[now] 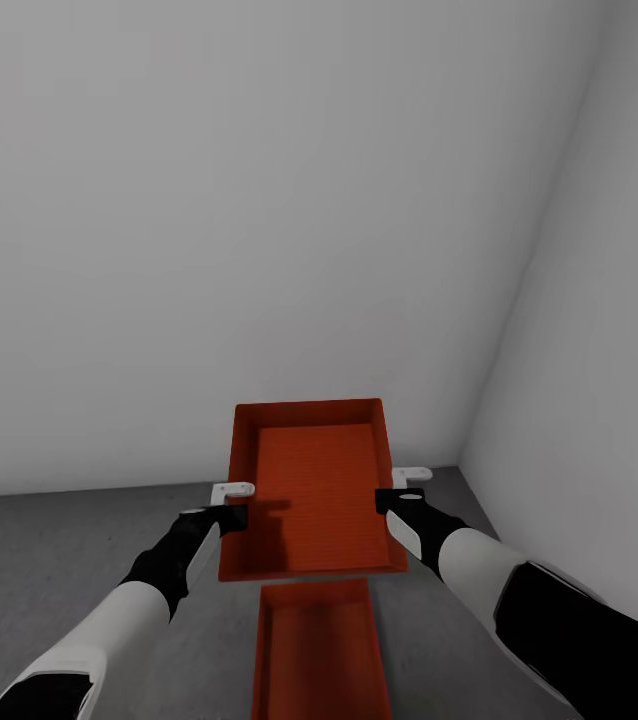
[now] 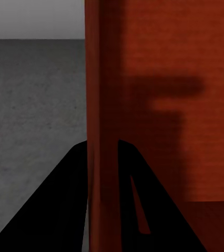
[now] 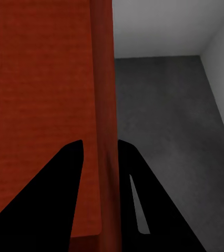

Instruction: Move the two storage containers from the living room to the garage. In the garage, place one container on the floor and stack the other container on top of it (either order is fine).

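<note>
Your right claw (image 3: 99, 152) straddles the side wall of the bin (image 3: 38, 105): one black finger (image 3: 43, 205) sits inside over the orange-red ribbed bottom, the other outside. The wall runs straight up between them, and they close on it. Beyond the wall you see the floor (image 3: 164, 131), dark grey and speckled, reaching a corner where two white walls (image 3: 159, 26) meet.

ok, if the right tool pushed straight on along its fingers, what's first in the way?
The right tool is clamped on the side wall of the held container. Straight on, it runs along that wall; beyond lies grey concrete floor, then the white wall. Depth is unclear.
</note>
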`<state>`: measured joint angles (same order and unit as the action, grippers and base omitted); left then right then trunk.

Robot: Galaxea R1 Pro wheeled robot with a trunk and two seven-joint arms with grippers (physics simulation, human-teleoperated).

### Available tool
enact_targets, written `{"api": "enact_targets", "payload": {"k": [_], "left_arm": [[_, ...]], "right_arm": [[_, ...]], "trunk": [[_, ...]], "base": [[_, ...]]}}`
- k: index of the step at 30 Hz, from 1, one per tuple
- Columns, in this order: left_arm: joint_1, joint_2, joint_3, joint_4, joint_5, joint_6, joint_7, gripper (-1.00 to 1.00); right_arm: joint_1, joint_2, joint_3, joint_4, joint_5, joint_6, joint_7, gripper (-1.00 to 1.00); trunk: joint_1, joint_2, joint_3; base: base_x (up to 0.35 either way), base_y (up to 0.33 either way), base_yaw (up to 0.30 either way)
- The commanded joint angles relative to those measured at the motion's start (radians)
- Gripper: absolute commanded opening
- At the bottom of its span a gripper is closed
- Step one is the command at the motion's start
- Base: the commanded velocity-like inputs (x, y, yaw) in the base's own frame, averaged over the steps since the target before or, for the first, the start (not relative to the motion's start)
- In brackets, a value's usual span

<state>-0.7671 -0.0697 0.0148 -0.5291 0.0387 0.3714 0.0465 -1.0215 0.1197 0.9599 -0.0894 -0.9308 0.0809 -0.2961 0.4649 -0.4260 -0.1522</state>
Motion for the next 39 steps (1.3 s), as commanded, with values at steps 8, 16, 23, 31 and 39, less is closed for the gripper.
{"api": "enact_targets", "payload": {"k": [8,16,23,31,39], "left_arm": [[0.000,0.002,-0.007,0.009,0.006,0.006,0.010,-1.00],[0.000,0.003,-0.007,0.008,0.006,0.006,0.010,-1.00],[0.000,0.003,-0.007,0.008,0.006,0.006,0.011,-1.00],[0.000,0.002,-0.007,0.009,0.006,0.006,0.011,-1.00],[0.000,0.002,-0.007,0.014,0.007,0.006,0.010,-1.00]], "right_arm": [[-0.002,-0.007,-0.029,-0.006,0.017,0.008,-0.005,-1.00],[-0.002,-0.006,-0.029,-0.006,0.017,0.008,-0.005,-1.00],[-0.002,-0.006,-0.029,-0.006,0.017,0.007,-0.005,-1.00],[-0.002,-0.006,-0.029,-0.006,0.017,0.008,-0.005,-1.00],[-0.002,-0.007,-0.029,-0.006,0.017,0.008,-0.005,-1.00]], "trunk": [[0.001,-0.002,-0.014],[0.001,-0.002,-0.027],[0.001,-0.002,-0.039],[0.001,-0.002,-0.052],[0.001,-0.002,-0.065]], "base": [[0.000,0.000,0.000],[0.000,0.000,0.000],[0.000,0.000,0.000],[0.000,0.000,0.000],[0.000,0.000,0.000]]}}
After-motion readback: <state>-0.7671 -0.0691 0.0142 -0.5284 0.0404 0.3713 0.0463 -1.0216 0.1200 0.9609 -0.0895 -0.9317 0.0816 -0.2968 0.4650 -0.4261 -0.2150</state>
